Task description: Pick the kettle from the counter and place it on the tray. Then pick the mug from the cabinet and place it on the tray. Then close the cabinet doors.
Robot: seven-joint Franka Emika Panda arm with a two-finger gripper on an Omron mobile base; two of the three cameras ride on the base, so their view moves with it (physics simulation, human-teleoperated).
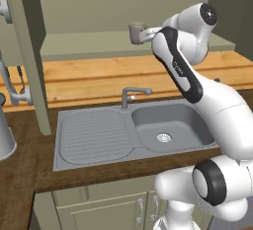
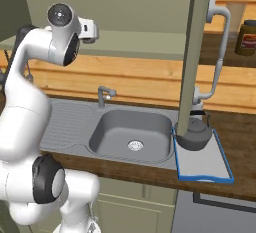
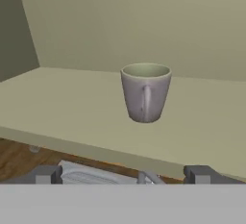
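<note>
Mug (image 3: 145, 92), pale grey-lilac, glazed, upright on the cabinet shelf (image 3: 72, 103) with its handle facing the gripper (image 3: 124, 174), is judged rigid, light, slippery and breakable, best gripped across the body or rim; the gripper stands wide and empty, short of the shelf edge

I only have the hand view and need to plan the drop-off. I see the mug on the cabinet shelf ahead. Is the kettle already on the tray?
Observer: Yes. In the right base view the kettle sits on the blue-rimmed tray, at its far end.
Operator: Where is the tray?
Observer: On the counter, right of the sink.
Operator: Has the gripper reached the mug?
Observer: No. The mug stands upright on the shelf, with the gripper open, short of it.
</note>
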